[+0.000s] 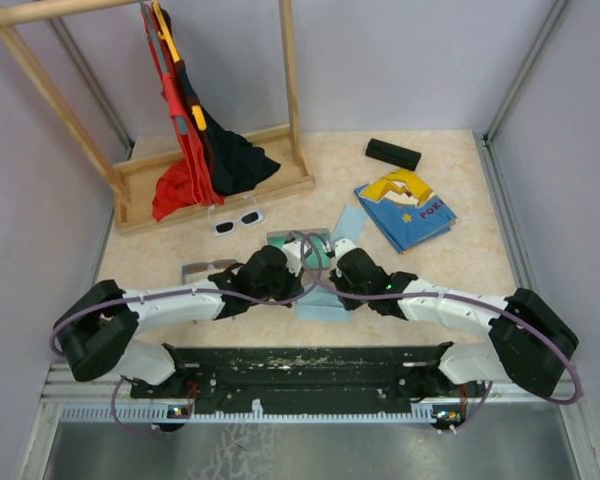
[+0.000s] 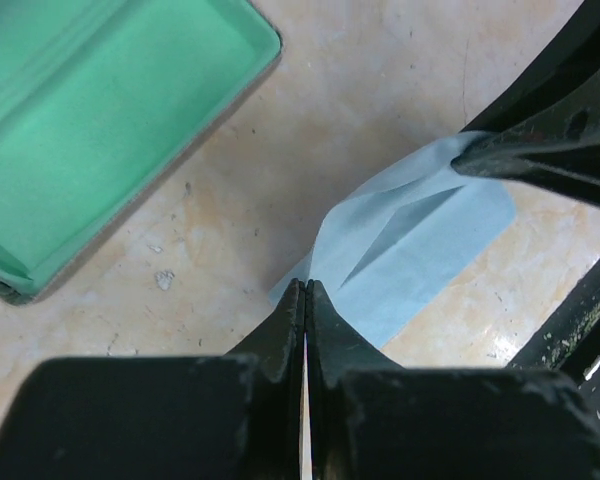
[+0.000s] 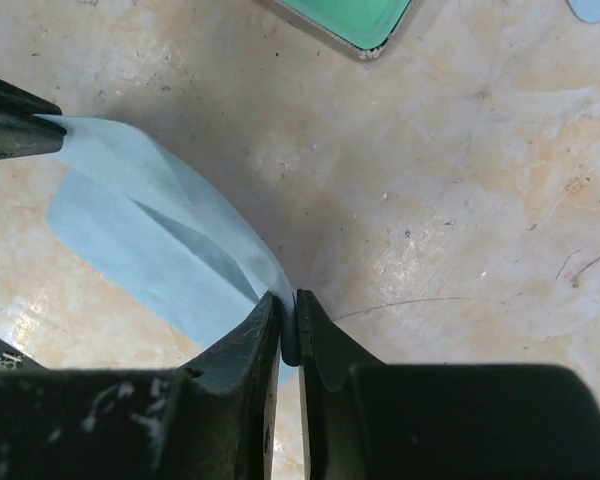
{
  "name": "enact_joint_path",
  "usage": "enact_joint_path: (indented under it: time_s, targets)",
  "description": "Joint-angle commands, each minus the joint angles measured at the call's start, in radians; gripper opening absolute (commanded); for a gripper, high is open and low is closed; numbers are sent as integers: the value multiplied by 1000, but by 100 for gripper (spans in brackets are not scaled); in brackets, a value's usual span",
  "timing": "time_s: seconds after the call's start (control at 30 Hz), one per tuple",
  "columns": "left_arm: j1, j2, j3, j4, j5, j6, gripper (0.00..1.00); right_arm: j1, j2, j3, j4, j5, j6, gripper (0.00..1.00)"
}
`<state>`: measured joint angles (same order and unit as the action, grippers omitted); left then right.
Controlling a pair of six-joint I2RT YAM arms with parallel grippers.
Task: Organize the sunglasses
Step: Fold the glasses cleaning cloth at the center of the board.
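Note:
The white-framed sunglasses (image 1: 238, 221) lie on the table in front of the wooden rack. The thin grey wire-framed sunglasses (image 1: 208, 268) lie left of my left wrist. Both grippers meet low over a light-blue cloth (image 1: 318, 303) at the table's middle. My left gripper (image 2: 306, 286) is shut on one corner of the cloth (image 2: 420, 250). My right gripper (image 3: 289, 300) pinches the opposite corner of the cloth (image 3: 150, 240), its jaws almost together with the fabric between them. The cloth sags between the two grips, just above the table. Neither gripper touches any sunglasses.
An open case with green lining (image 1: 298, 246) (image 2: 90, 120) sits just behind the grippers. A second light-blue cloth (image 1: 346, 224) lies beside it. A black case (image 1: 393, 153) and a blue book (image 1: 405, 210) lie at the back right. The wooden rack (image 1: 215, 190) holds clothes at the back left.

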<state>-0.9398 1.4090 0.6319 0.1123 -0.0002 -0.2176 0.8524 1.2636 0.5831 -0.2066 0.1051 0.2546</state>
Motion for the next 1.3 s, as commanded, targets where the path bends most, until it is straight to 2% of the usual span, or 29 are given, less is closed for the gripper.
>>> enact_joint_path:
  time_s: [0.0,0.57,0.9,1.27]
  targets:
    - [3,-6,62,12,-39,43,1,-3,-34,6,71,24,-4,14]
    - [4,7,58,19,-21,38,1,-4,-22,11,109,50,-20,22]
    - [4,14,28,29,-31,66,1,-4,-29,6,71,56,6,20]
    - [4,-14,-36,122,2,160,1,-3,-37,-22,97,28,18,20]
